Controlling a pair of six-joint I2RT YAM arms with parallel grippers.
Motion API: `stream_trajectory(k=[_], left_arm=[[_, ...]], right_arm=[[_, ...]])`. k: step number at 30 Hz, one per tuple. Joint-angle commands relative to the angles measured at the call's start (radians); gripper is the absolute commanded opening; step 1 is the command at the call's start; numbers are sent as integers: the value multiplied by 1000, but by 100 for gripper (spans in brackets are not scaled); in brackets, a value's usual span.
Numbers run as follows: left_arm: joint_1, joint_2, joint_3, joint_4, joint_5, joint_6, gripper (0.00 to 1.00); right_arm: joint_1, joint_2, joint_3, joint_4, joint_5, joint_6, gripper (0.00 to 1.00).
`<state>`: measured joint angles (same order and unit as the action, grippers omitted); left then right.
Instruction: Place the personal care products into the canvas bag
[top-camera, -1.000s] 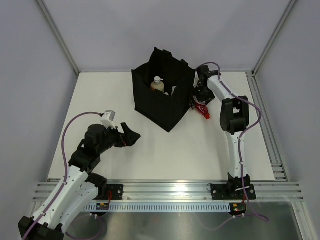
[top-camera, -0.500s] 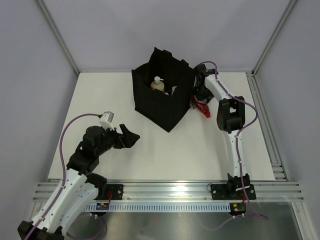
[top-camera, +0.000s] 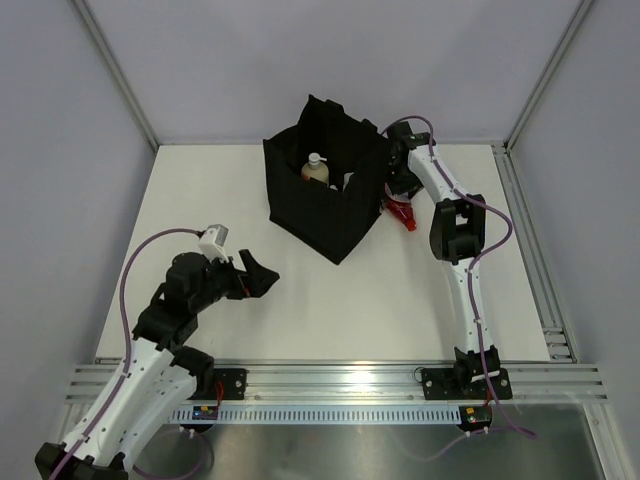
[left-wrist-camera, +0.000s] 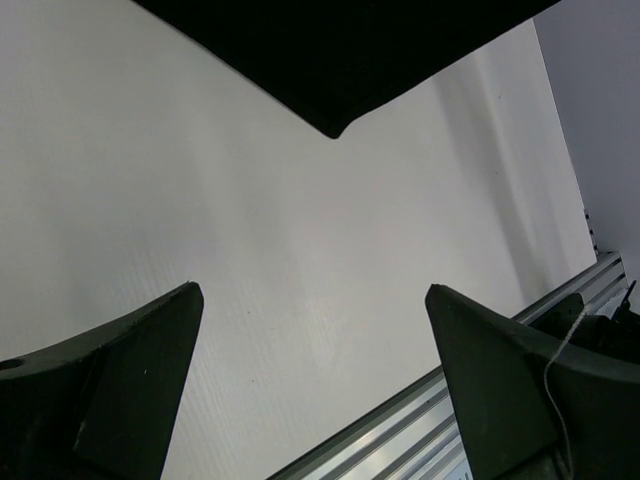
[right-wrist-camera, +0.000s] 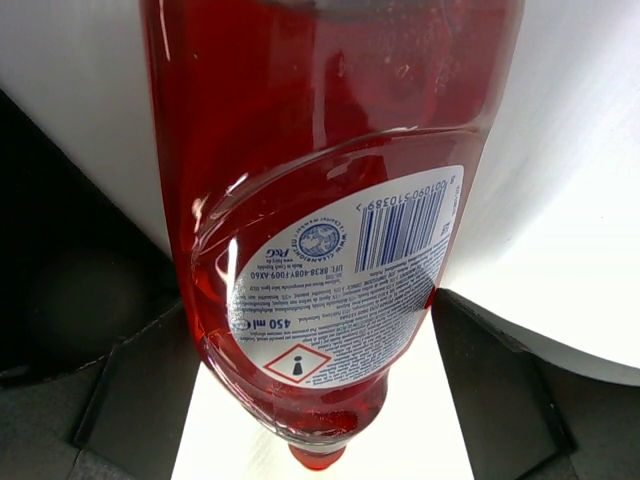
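Beside the right wall of the canvas bag (top-camera: 320, 215), the red squeeze bottle (right-wrist-camera: 330, 200) lies on the surface (top-camera: 330, 300); the right tool (right-wrist-camera: 315, 400) straddles it, jaws wide, not yet gripping; this looks like the pick-up step, calling for a close, a lift and a carry over the bag's rim; an amber bottle (top-camera: 316, 170) already stands inside; the left tool (left-wrist-camera: 312, 300) hangs wide and empty, well apart; pale grey walls (top-camera: 200, 70) enclose the white surface.

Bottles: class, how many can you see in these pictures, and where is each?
2. One amber bottle with a white cap sits inside the black bag; one red bottle lies on the table beside the bag's right side. Others may be hidden deeper in the bag.
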<state>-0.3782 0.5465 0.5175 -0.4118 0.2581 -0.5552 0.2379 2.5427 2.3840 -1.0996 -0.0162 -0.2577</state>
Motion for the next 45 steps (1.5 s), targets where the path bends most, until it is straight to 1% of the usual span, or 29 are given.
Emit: stream_trajectory(k=[1, 4, 7, 8, 9, 11, 12, 13, 14, 15, 17, 18, 20, 21, 23, 28, 30, 31, 32, 33, 34, 35, 40, 41, 43, 45], left_arm=[[2, 21, 47, 42, 6, -3, 99], [2, 35, 45, 53, 10, -5, 99], [2, 41, 53, 48, 18, -5, 99], [2, 38, 55, 45, 20, -6, 99], [2, 35, 55, 41, 23, -6, 99], [2, 27, 53, 41, 26, -12, 99], [2, 15, 52, 41, 32, -17, 99], [2, 10, 49, 41, 33, -20, 99], [2, 4, 47, 44, 35, -22, 99], [2, -5, 46, 44, 38, -28, 99], [2, -11, 47, 44, 46, -31, 99], [2, -14, 47, 38, 47, -32, 99], [2, -23, 49, 34, 53, -34, 99], [2, -28, 46, 33, 56, -34, 99], [2, -39, 39, 30, 64, -35, 99], [2, -60, 21, 22, 73, -41, 99], [2, -75, 7, 22, 79, -45, 99], [2, -80, 3, 24, 82, -48, 99], [2, -89, -2, 22, 82, -48, 99], [2, -94, -7, 22, 87, -52, 99], [2, -95, -14, 24, 90, -54, 99], [2, -99, -16, 24, 95, -57, 99], [2, -111, -16, 16, 104, -57, 99], [2, -111, -16, 16, 105, -57, 99], [2, -114, -14, 15, 107, -58, 99], [2, -117, -13, 18, 109, -60, 99]], right_arm=[[15, 27, 14, 6, 9, -2, 99], [18, 31, 21, -22, 7, -17, 92], [20, 24, 9, -46, 10, -9, 73], [17, 21, 0, -49, 50, -14, 62], [15, 2, -29, -57, 53, -15, 55], [11, -31, -77, -54, 42, -6, 45], [5, -68, -135, -48, 30, -6, 32], [0, -87, -170, -40, 24, -2, 28], [-5, -105, -202, -34, 21, 3, 26], [-17, -142, -263, -25, 1, 6, 24], [-41, -180, -328, -10, -54, 34, 20], [-58, -217, -394, 4, -117, 43, 19], [-107, -252, -462, 26, -165, 51, 19], [-120, -287, -530, 61, -171, 49, 18], [-163, -312, -584, 79, -197, 41, 18], [-193, -418, -755, 124, -232, 21, 18], [-206, -467, -814, 145, -281, 21, 15], [-212, -485, -833, 150, -306, 20, 13], [-221, -501, -848, 156, -382, 21, 4], [-233, -533, -882, 170, -422, 23, 0], [-267, -548, -897, 175, -450, 26, 0], [-276, -562, -908, 181, -509, 23, 0], [-365, -636, -960, 181, -691, 9, 0], [-376, -648, -968, 175, -752, 8, 0], [-399, -657, -977, 167, -827, -2, 0], [-408, -680, -991, 158, -869, -8, 0]])
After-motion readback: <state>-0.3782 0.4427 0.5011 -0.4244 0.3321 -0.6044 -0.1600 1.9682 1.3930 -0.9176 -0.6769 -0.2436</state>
